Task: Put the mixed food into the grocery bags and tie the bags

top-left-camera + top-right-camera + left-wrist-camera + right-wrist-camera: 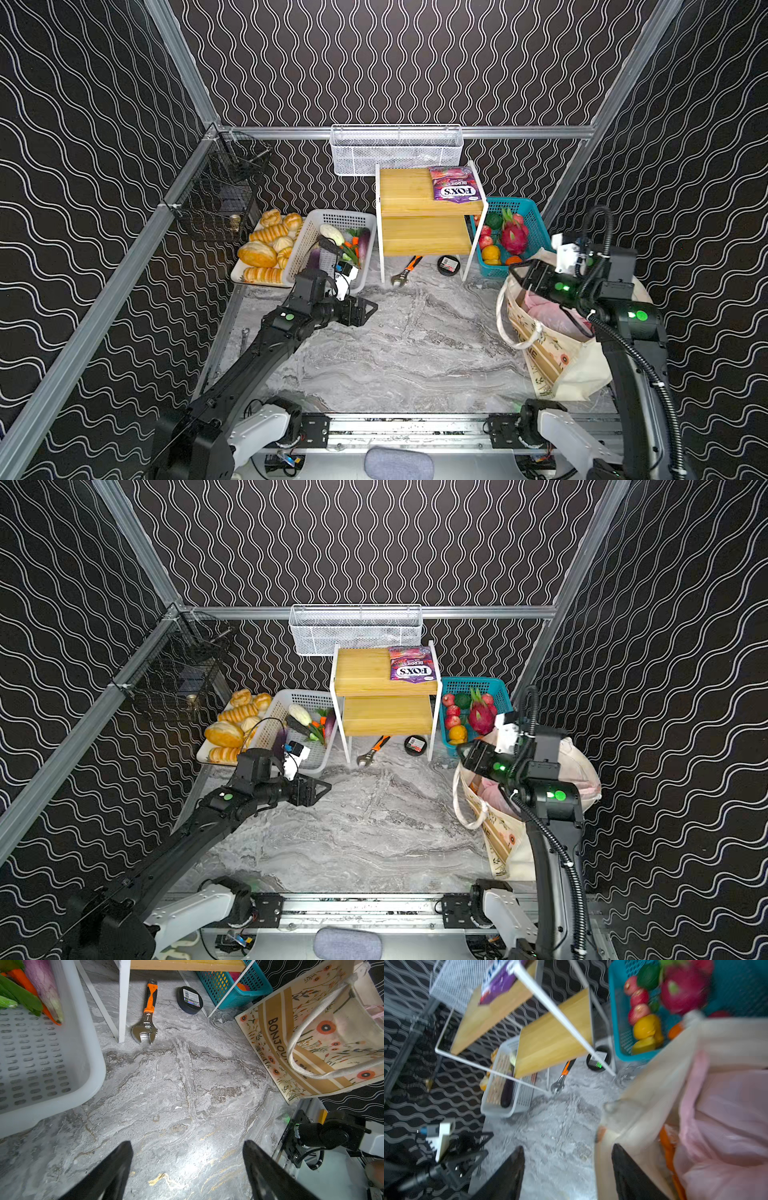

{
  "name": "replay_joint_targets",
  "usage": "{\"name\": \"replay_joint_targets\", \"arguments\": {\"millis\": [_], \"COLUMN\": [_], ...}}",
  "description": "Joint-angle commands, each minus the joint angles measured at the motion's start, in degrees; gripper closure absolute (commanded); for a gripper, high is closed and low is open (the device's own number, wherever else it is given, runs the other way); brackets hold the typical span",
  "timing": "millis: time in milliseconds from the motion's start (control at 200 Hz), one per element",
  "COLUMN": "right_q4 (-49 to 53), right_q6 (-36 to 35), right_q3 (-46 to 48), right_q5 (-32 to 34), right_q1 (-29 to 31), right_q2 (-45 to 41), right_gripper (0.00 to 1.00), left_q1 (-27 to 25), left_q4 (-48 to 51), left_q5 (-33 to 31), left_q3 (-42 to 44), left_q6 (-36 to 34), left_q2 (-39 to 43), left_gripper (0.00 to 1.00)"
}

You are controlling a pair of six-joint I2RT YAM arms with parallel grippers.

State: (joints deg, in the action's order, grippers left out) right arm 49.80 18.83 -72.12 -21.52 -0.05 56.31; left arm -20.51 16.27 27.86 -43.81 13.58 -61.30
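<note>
Cream canvas tote with floral, lettered panels [548,361]: on bench [395,353]; translucent pink plastic bag [726,1115] stuffed inside. Purple FOX'S snack packet [456,189]: not yet bagged, atop wooden shelf [405,189]. Left tool [187,1142], right tool [566,1147]: spread, empty. Tying judged pending.

The picture is blurred. We see the cream tote [652,1076] standing open, and inside it a pink plastic bag [726,1126]. Only an edge of an orange packet [669,1153] shows, between the bag and the tote's wall. Our right gripper [566,1169] hangs just outside the tote, jaws apart, with only bare grey surface [560,1130] between them. One finger [625,1172] overlaps the tote's outer wall; we cannot tell if it touches. A teal basket [615,1028] of fruit sits close beside the tote. Farther from the tote are a wrench [560,1082] and a wooden shelf rack [550,1039], which carries a purple packet [500,987].
</note>
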Motion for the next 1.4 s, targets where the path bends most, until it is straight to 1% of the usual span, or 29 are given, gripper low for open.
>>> {"name": "replay_joint_targets", "arguments": {"millis": [0, 125, 165, 200, 220, 245, 285, 305, 330, 360, 395, 451, 496, 551, 611, 671, 791, 836, 861, 961, 1011, 1076, 1131, 1161, 1221, 1246, 1322, 1397], "right_q4": [6.0, 12.9, 15.4, 16.7, 17.2, 17.8, 18.4, 18.1, 17.6, 17.1, 16.1, 13.4, 11.0, 7.8, 5.0, 3.8, 5.3, 6.3, 6.4, 6.9, 7.4, 7.0, 5.6, 4.1, -1.9, -4.8, -11.2, -13.7], "right_q6": [3.4, 6.0, 6.8, 6.7, 6.7, 7.1, 7.9, 7.8, 7.5, 7.5, 7.2, 6.0, 5.0, 4.9, 4.4, 4.8, 5.8, 5.7, 5.4, 4.7, 4.6, 3.8, 3.4, 3.0, 0.8, 0.5, 1.1, 4.0], "right_q3": [0.4, -0.7, -1.1, -1.4, -1.5, -1.8, -2.5, -2.9, -3.3, -4.1, -5.0, -5.9, -6.0, -5.4, -3.7, -2.2, 0.2, 0.4, 0.4, -1.7, -4.2, -7.8, -10.1, -11.0, -11.0, -10.2, -8.8, -7.5], "right_q5": [12.1, 27.4, 31.9, 34.4, 35.7, 37.3, 40.2, 41.7, 43.7, 46.6, 49.6, 53.9, 56.2, 57.4, 54.6, 52.1, 51.8, 51.7, 51.5, 50.1, 48.5, 45.9, 42.4, 38.3, 27.7, 21.8, 5.3, -7.0], "right_q1": [6.6, 15.3, 16.7, 17.2, 17.5, 17.5, 17.5, 17.5, 17.5, 17.4, 17.3, 17.1, 16.5, 15.3, 13.3, 12.6, 12.2, 12.1, 12.2, 12.1, 12.2, 12.1, 12.2, 12.2, 12.2, 12.2, 12.2, 14.1], "right_q2": [2.4, 7.3, 9.0, 10.2, 10.7, 11.1, 11.6, 11.6, 11.3, 10.8, 10.1, 8.4, 7.0, 5.2, 4.1, 4.1, 6.5, 7.2, 7.5, 7.6, 7.1, 6.0, 4.4, 3.6, 1.3, 0.3, -0.3, 2.5], "right_gripper": [0.3, 0.28, 0.29, 0.32, 0.36, 0.44, 0.65, 0.73, 0.81, 0.87, 0.91, 0.95, 0.96, 0.97, 0.97, 0.93, 0.86, 0.82, 0.79, 0.74, 0.66, 0.52, 0.45, 0.42, 0.39, 0.38, 0.4, 0.44], "left_q1": [0.0, 0.0, 0.0, 0.1, 0.0, 0.0, 0.0, 0.0, 0.0, 0.0, 0.0, 0.1, 0.0, 0.0, 0.0, 0.0, 0.0, 0.0, 0.0, 0.1, 0.0, 0.0, 0.0, 0.0, 0.1, 0.1, 0.1, 0.0], "left_q4": [-1.2, -0.7, -0.6, -0.6, -0.6, -0.8, -0.9, -1.0, -0.9, -0.7, -0.5, -0.1, 0.0, -0.1, -0.4, -0.5, -0.2, 0.1, 0.2, 0.3, 0.2, 0.2, 0.1, 0.0, 0.1, 0.4, 0.7, 1.0], "left_q5": [0.6, 0.5, 0.3, 0.2, 0.2, 0.1, 0.1, 0.2, 0.2, 0.3, 0.2, 0.2, 0.1, -0.1, -0.2, -0.1, -0.1, -0.1, -0.1, -0.2, -0.4, -0.6, -0.5, -0.5, -0.7, -0.9, -1.4, -1.9], "left_q3": [-0.2, -0.2, -0.1, 0.0, 0.1, 0.2, 0.2, 0.2, 0.1, 0.0, -0.1, -0.3, -0.3, 0.0, 0.1, 0.1, -0.1, -0.1, -0.1, -0.2, -0.3, -0.2, -0.2, -0.1, -0.1, -0.2, -0.4, -0.4], "left_q6": [0.5, 0.4, 0.4, 0.5, 0.5, 0.6, 0.6, 0.7, 0.7, 0.5, 0.3, 0.1, 0.1, 0.2, 0.4, 0.5, 0.4, 0.2, 0.1, 0.0, 0.1, 0.2, 0.3, 0.4, 0.3, 0.1, -0.1, -0.2], "left_q2": [0.0, 0.2, 0.4, 0.6, 0.6, 0.7, 0.7, 0.7, 0.7, 0.6, 0.5, 0.5, 0.7, 1.0, 1.1, 1.1, 0.8, 0.8, 0.8, 0.8, 0.7, 0.6, 0.6, 0.5, 0.5, 0.5, 0.5, 0.6], "left_gripper": [0.13, 0.13, 0.13, 0.13, 0.13, 0.13, 0.13, 0.13, 0.13, 0.13, 0.13, 0.13, 0.13, 0.13, 0.13, 0.13, 0.13, 0.13, 0.13, 0.13, 0.13, 0.13, 0.13, 0.13, 0.13, 0.13, 0.13, 0.13]}}
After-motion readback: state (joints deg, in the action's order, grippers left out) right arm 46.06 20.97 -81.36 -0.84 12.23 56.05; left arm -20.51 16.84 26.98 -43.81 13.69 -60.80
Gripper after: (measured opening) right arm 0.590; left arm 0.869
